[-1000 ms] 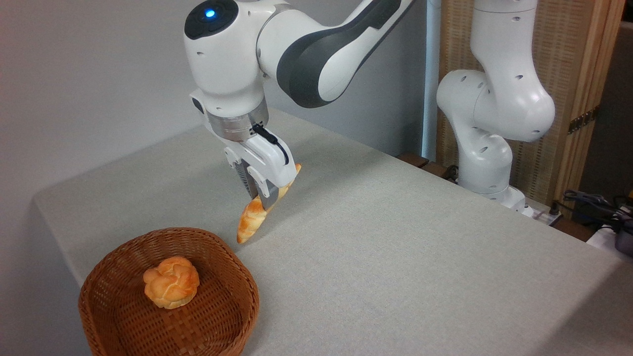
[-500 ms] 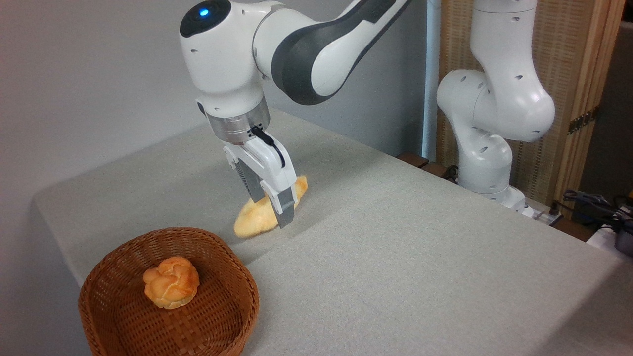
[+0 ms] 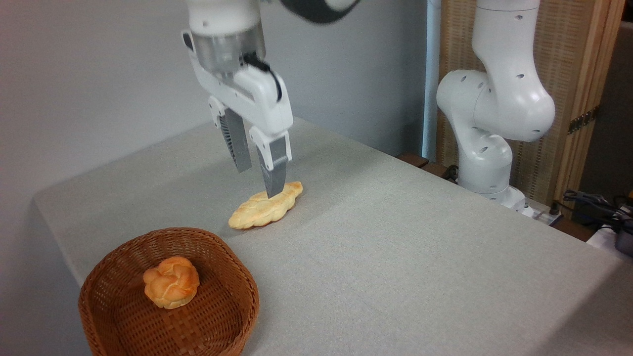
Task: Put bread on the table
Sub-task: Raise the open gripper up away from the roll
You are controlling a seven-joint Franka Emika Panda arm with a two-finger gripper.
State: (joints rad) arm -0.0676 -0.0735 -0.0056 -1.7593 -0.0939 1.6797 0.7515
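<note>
- Grey-beige table (image 3: 395, 257), plain wall behind.
- Braided bread (image 3: 265, 208) flat on table, just past wicker basket (image 3: 232, 277), long axis near-left to far-right.
- End effector (image 3: 257, 179) directly above, fingers apart, empty.

My arm (image 3: 494, 99) is glossy white, coming down from the top, and its base (image 3: 499, 195) is out of view. A dark grey panel shows at the top edge. Below a silver metal ring (image 3: 225, 47) sits the white gripper (image 3: 258, 178) body, with a black cable (image 3: 264, 74) looping across it. I see two grey fingers (image 3: 273, 168), the left one ribbed.
</note>
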